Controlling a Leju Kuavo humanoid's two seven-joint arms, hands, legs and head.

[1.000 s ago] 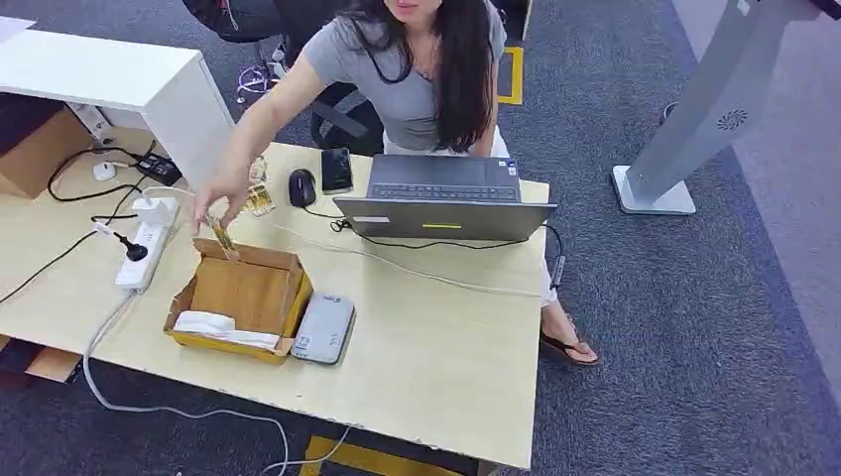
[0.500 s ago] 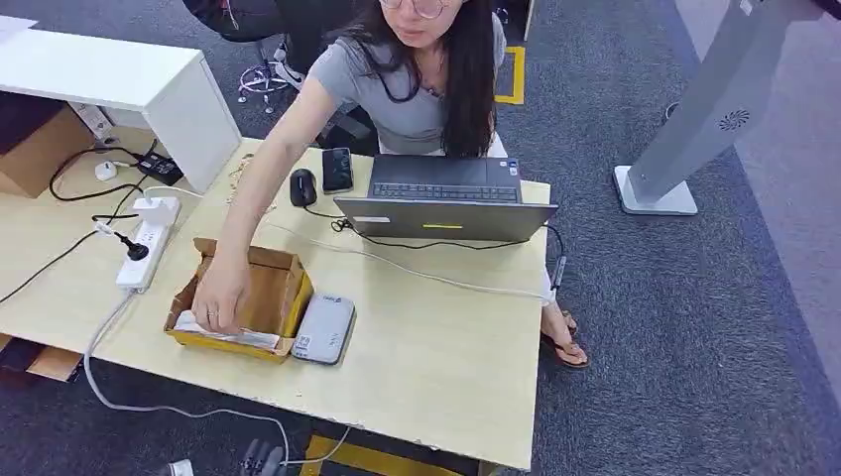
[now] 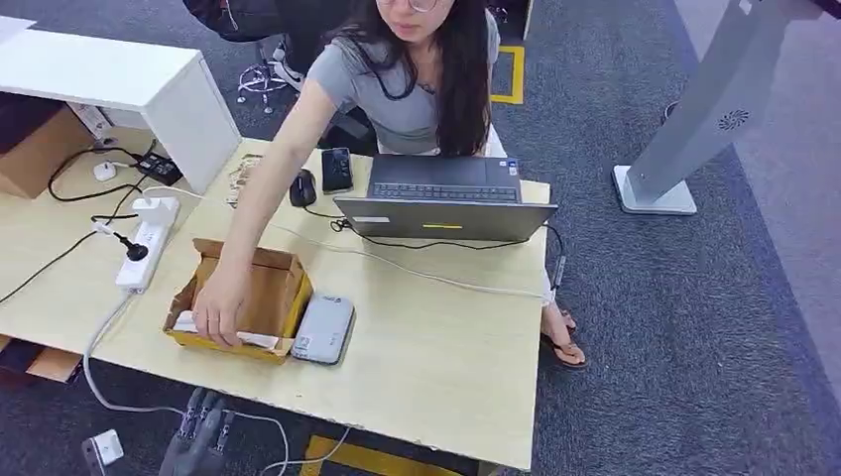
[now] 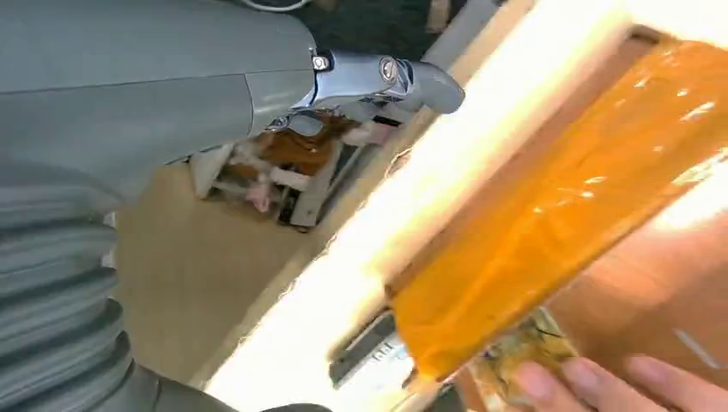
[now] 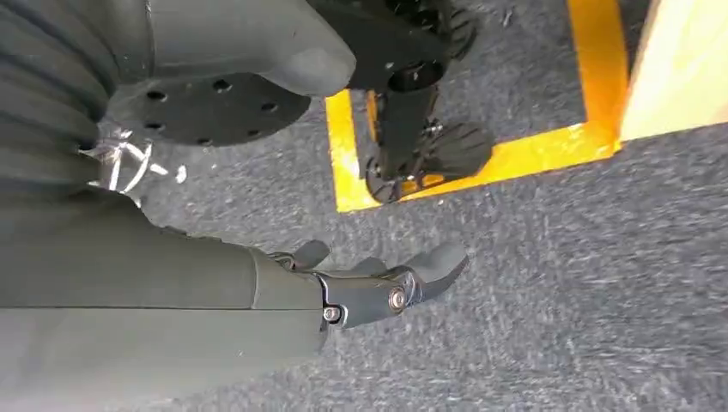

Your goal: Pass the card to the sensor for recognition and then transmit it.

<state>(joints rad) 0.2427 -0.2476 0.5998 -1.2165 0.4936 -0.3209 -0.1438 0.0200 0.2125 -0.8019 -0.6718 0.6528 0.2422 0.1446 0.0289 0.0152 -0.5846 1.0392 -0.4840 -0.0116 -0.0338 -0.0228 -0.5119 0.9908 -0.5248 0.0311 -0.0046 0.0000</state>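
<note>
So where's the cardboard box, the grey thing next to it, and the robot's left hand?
cardboard box [image 3: 260, 288], head view, on its brown inner floor.
grey card reader [image 3: 323, 328], head view, on the middle of its top face.
left hand [image 3: 198, 436], head view, on the middle of the dark fingers below the table edge.

The head view looks steeply down on the table [image 3: 436, 347]; both wrist views sit close, the left sharing the cardboard box [image 3: 248, 297].
</note>
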